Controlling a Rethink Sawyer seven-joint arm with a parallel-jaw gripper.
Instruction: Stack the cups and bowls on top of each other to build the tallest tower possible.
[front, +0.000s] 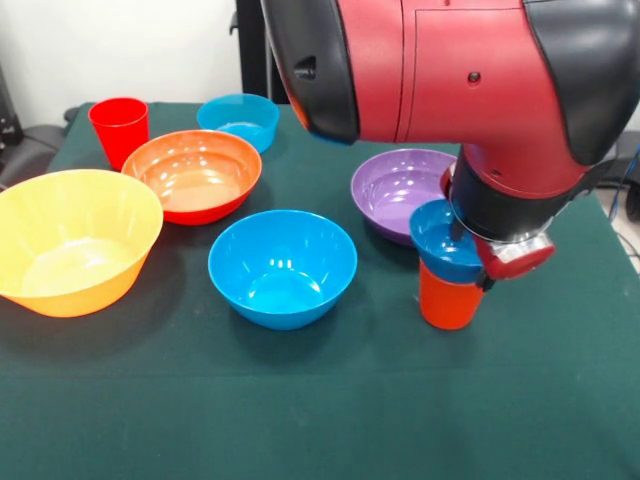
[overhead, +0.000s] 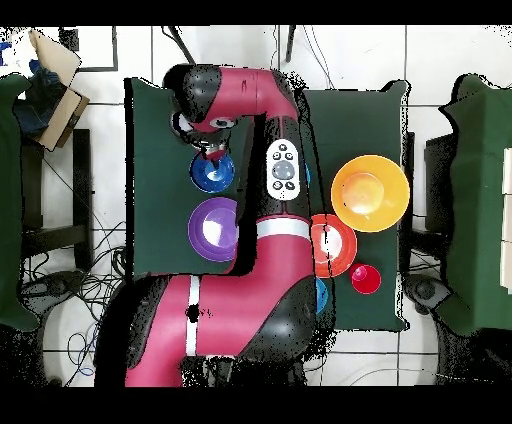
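1. Two pieces make the tower so far: a small blue glossy plastic bowl (front: 441, 243) sits on an upright orange plastic cup (front: 448, 297) near the wide purple plastic bowl (front: 398, 189), on the green cloth-covered table (front: 300, 400)
2. Sawyer's gripper (front: 487, 262) is at the small bowl's rim, its fingers wide open; I cannot tell whether they hold anything
3. Spread over the cloth are the medium blue plastic bowl (front: 283, 266), large yellow-orange plastic bowl (front: 72, 238), orange-red plastic bowl (front: 196, 173), small teal plastic bowl (front: 240, 118) and red plastic tumbler (front: 119, 128)
4. Risk, as I judge it: the small bowl looks tilted and off-centre on a narrow base, so a sideways drag by the wrist as it lifts could tip bowl and cup over, and the purple bowl close by could be knocked
5. No brand, label or writing is readable on any piece
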